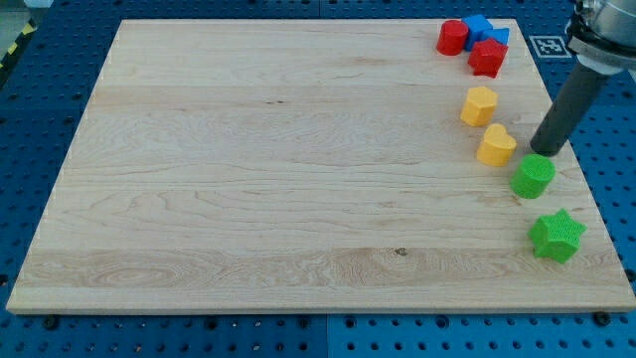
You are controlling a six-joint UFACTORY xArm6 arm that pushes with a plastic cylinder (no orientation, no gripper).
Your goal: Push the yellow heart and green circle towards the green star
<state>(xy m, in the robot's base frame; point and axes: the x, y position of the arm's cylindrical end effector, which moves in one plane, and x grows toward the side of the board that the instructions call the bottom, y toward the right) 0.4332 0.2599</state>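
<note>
The yellow heart lies near the board's right edge. The green circle sits just below and right of it. The green star lies further down, near the board's lower right corner. My tip stands just above the green circle, at its upper right, and to the right of the yellow heart. It is very close to the circle; contact cannot be told.
A yellow hexagon lies above the heart. A red circle, a blue block and a red star cluster at the top right corner. The wooden board ends close to the right of the green blocks.
</note>
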